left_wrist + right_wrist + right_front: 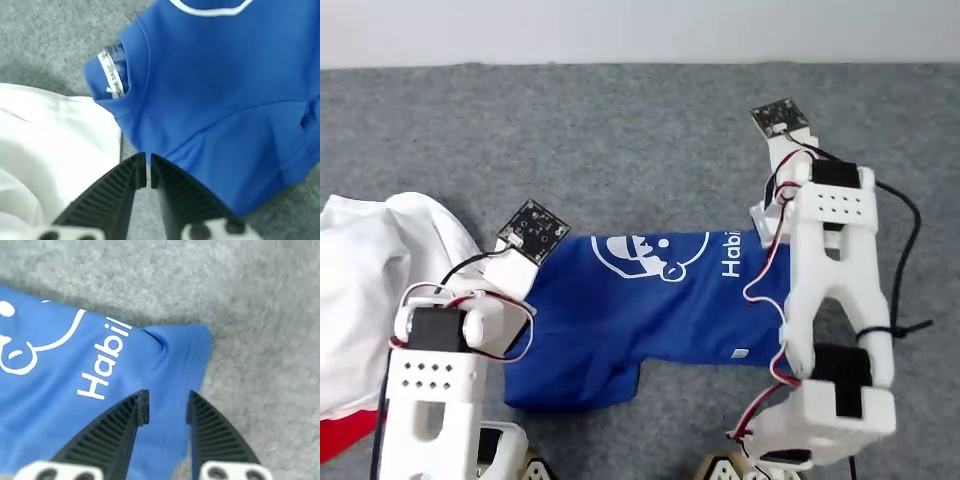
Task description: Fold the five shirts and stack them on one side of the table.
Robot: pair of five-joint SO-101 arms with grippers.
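A blue shirt with white print lies flat across the middle of the grey table, collar toward the left arm and hem toward the right arm. My left gripper hovers shut, nothing between its fingers, over the spot where the blue shirt near its collar label meets a white shirt. My right gripper stands open just above the blue shirt's hem corner, beside the white lettering. The left arm and the right arm flank the shirt.
A crumpled white shirt pile lies at the table's left edge, with a bit of red cloth under it at the front. Bare grey felt stretches behind the blue shirt and right of the right arm.
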